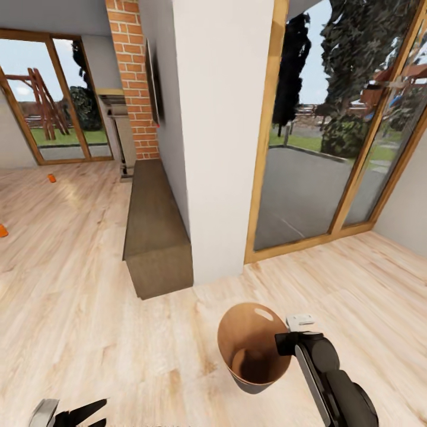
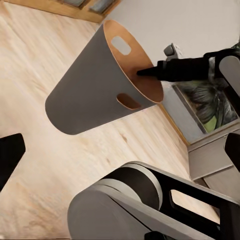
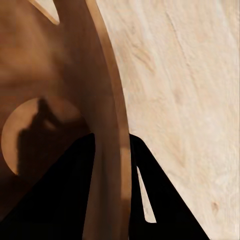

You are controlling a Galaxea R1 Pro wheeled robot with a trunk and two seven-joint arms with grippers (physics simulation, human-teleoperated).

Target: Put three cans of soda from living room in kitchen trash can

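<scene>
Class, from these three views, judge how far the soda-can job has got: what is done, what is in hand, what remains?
Done: nothing binned; the trash can looks empty inside. In hand: the right gripper pinches the bin's rim, one finger inside and one outside, so the bin itself is being carried. Left: two orange soda cans lie on the living-room floor; a third isn't identifiable. The left gripper is open.

The tash can point(image 1: 252, 350) is seen above the light wood floor point(image 1: 77, 308), its coppery inside exposed and its rim gripped by the right gripper point(image 1: 283, 344) (one finger inside, the rest hidden by the wall). The left gripper point(image 1: 71, 413) is glimpsed at the lower edge, its state unclear. Two orange cans are spotted far off on the floor: one point(image 1: 51, 177) near the glass doors point(image 1: 53, 101), another point(image 1: 3, 230) at the left edge. A brick fireplace point(image 1: 135, 83) and white pillar point(image 1: 222, 136) are shown beyond.
</scene>
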